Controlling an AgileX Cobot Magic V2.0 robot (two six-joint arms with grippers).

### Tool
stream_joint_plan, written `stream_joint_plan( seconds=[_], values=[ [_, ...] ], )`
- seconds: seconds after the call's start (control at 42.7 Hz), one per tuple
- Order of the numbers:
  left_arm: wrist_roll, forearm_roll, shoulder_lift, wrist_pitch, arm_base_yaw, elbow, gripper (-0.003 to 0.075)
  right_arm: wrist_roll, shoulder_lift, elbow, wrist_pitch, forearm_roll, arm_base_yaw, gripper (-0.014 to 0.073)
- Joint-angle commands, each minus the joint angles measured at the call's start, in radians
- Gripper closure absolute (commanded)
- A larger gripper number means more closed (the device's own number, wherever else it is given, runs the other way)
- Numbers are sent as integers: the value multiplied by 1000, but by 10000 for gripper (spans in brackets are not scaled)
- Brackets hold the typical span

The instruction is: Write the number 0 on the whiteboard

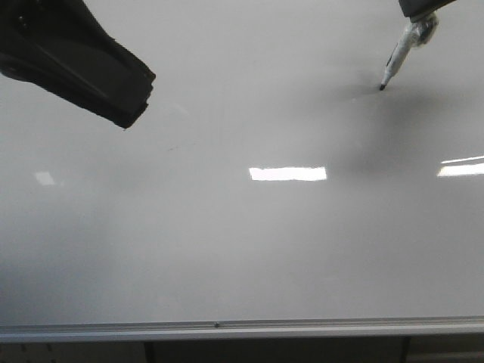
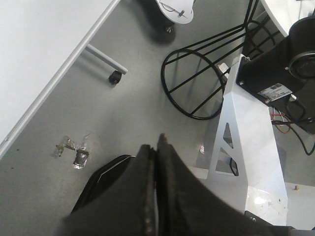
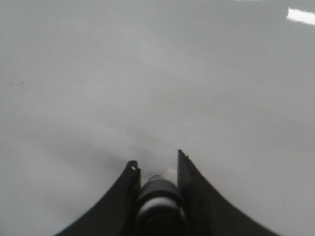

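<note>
The whiteboard (image 1: 227, 249) is a large glossy pale grey board with a silver lower rail (image 1: 227, 330). No number 0 shows on it. My right gripper (image 1: 420, 13), at the top right, is shut on a marker (image 1: 401, 53) that points down. The marker's black tip (image 1: 382, 87) is at or just above the board. In the right wrist view the gripper (image 3: 156, 164) clamps the marker's dark barrel (image 3: 156, 191) over the bare board (image 3: 147, 73). My left gripper (image 1: 134, 102) is shut and empty and hovers at the top left. In the left wrist view it (image 2: 156, 142) hangs over the floor.
White light glares (image 1: 288, 173) (image 1: 461, 168) lie on the board, with a faint smudge (image 1: 174, 147). The left wrist view shows the board's edge (image 2: 54, 78), a caster leg (image 2: 115, 76), a black wire stool (image 2: 206, 73), foil scraps (image 2: 74, 150) and the robot's white base (image 2: 251, 137).
</note>
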Motion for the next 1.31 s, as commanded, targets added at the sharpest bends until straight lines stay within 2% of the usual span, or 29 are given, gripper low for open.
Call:
stream_joint_plan(
  seconds=[0.0,0.796,1.1,1.287],
  values=[
    [0,-68,-33,14,3,-31,740,-11,-26,-39,-27,21,1,662],
    [0,-68,-33,14,3,-31,740,-11,9,-38,-6,-96,-4,653],
    [0,-68,-33,14,3,-31,740,-10,4,-38,-18,-97,-74,653],
    [0,-68,-33,14,3,-31,740,-10,4,-38,-55,-77,-78,653]
  ],
)
